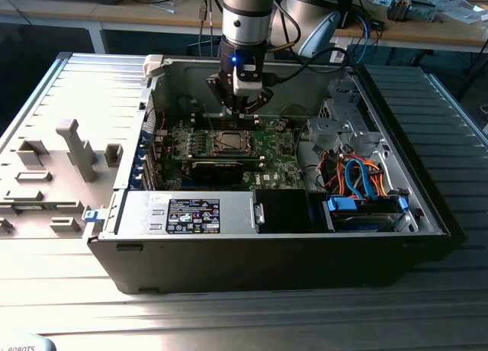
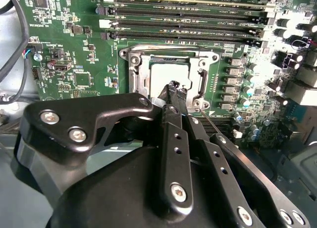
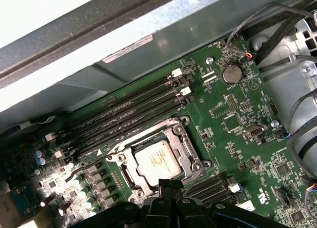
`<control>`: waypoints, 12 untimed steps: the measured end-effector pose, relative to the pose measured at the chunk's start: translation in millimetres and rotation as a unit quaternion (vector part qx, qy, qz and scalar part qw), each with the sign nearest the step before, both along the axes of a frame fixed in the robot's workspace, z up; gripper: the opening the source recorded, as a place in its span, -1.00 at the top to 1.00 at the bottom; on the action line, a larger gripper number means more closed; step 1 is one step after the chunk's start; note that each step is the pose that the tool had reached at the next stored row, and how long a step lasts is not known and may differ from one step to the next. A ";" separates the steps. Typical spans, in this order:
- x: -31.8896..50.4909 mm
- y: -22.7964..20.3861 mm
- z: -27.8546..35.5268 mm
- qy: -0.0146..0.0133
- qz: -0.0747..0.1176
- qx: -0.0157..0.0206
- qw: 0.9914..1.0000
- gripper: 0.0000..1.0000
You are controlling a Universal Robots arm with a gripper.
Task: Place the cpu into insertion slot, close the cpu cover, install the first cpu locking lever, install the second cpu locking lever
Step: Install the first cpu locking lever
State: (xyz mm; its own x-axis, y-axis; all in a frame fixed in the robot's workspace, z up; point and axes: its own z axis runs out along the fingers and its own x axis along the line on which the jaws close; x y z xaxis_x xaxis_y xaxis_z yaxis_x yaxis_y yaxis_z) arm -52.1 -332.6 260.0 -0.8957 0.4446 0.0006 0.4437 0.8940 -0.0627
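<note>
open pc case [image 1: 267, 244] lies on its side on a ribbed metal table [image 1: 69, 84], w/ grey fixture blocks [image 1: 76, 149] on the table toward the exterior view's left. inside the case: psu [image 1: 191, 214] along the near edge, blue drive bay [image 1: 366, 214] w/ orange and blue cables toward the exterior view's right. arm [image 1: 248, 15] comes down from above into the case, over the back part of the board.

green motherboard [image 3: 237, 119] fills the case floor; four long black ram slots [image 3: 124, 114] run beside the socket, coin battery [image 3: 230, 73] further along the board. in the exterior view a long black card [image 1: 217, 168] sits on the near side of the socket.

insertion slot [image 2: 171, 74] mid-board. cpu cover [image 3: 181, 139] lies flat down over it, metal frame round the window. cpu [image 3: 156, 158] sits in the slot, silver top showing through the cover window in both wrist views. thin wire locking lever [image 3: 91, 162] runs along one side of the socket; can't tell if it's latched.

gripper [image 2: 176, 89] hangs right over the socket edge, tips at the cover frame beside the cpu; whether they touch it, can't tell. jaws pressed together, black fingers [image 2: 173, 139] side by side w/ no visible gap and nothing between them.
</note>
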 end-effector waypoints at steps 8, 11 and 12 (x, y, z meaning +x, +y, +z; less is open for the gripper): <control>0.0 0.0 0.0 0.000 0.010 0.000 1.000 0.79; 0.0 0.0 0.0 0.000 0.013 0.000 1.000 0.79; 0.0 0.0 0.0 0.000 0.014 0.000 1.000 0.79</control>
State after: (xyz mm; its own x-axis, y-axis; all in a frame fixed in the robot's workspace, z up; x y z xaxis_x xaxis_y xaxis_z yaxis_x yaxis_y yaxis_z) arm -52.1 -332.6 260.0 -0.9074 0.4202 0.0006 0.4193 0.9057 -0.0627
